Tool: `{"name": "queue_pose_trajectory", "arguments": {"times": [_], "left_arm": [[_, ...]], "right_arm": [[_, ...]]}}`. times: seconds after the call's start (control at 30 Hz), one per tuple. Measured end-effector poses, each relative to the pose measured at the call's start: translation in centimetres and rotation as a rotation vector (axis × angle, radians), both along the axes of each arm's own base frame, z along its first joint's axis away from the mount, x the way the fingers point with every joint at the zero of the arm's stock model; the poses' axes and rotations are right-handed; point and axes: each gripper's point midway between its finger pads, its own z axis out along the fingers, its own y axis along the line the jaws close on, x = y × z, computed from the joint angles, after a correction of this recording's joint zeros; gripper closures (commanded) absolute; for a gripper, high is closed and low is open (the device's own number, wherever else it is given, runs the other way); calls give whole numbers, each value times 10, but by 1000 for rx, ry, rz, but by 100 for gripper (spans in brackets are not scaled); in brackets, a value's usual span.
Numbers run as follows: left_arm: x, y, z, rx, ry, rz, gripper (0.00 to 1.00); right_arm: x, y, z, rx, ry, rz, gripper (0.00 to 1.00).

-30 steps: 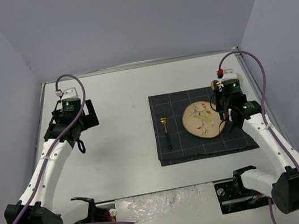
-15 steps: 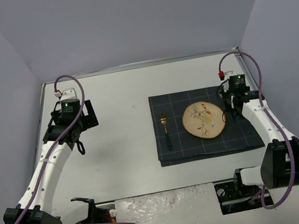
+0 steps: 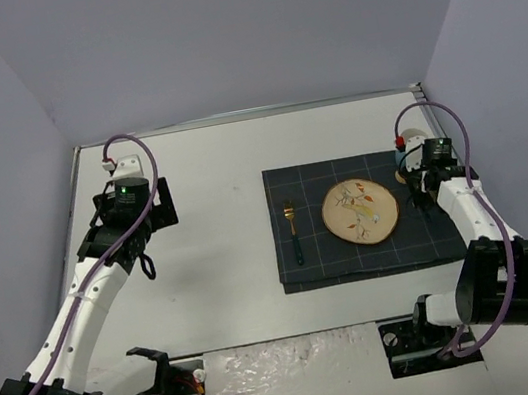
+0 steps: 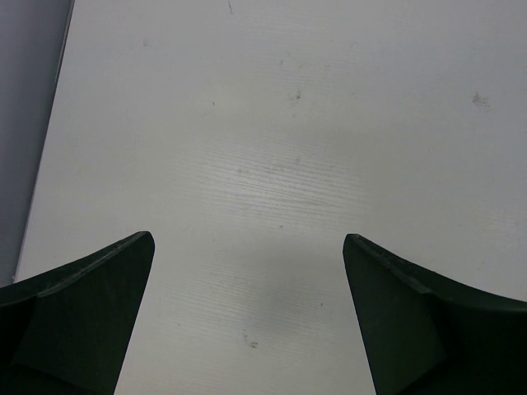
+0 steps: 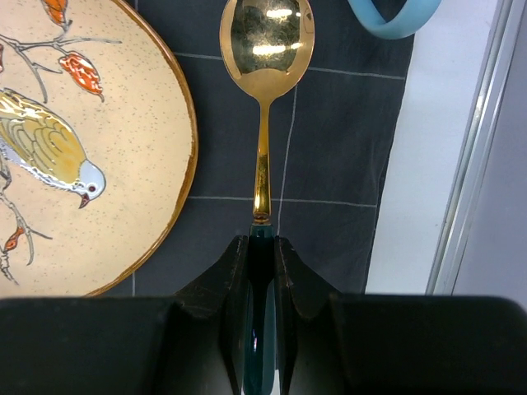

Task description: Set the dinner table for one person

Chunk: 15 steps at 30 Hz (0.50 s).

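Observation:
A gold spoon [image 5: 266, 33] with a dark green handle points away from me, and my right gripper [image 5: 262, 243] is shut on that handle. The spoon lies or hangs over the navy placemat [image 5: 329, 140], just right of the bird-painted plate [image 5: 90, 148]; I cannot tell whether it touches the cloth. From above, the plate [image 3: 359, 210] sits on the placemat [image 3: 306, 266] with a fork [image 3: 293, 231] to its left. My left gripper [image 4: 247, 239] stands open over the bare dinner table [image 3: 208, 166], far left, holding nothing.
A light blue curved rim [image 5: 387, 20] shows at the mat's far right corner, just beyond the spoon's bowl. The table's metal rim [image 5: 478, 148] and the side wall run close on the right. Both arm bases stand at the near edge.
The right arm has carried the spoon from over the plate's right edge out to the mat's right strip. The left arm has shifted slightly, its gripper still open.

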Motion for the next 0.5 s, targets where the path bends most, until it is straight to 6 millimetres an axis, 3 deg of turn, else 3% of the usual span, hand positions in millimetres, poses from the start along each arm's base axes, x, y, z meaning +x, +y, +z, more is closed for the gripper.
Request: {"name": "queue_pose_trajectory", "arguments": {"times": [0.5], "left_arm": [[-1, 2, 2, 24, -7, 5, 3]], "right_arm": [[2, -24, -34, 18, 31, -25, 100]]}}
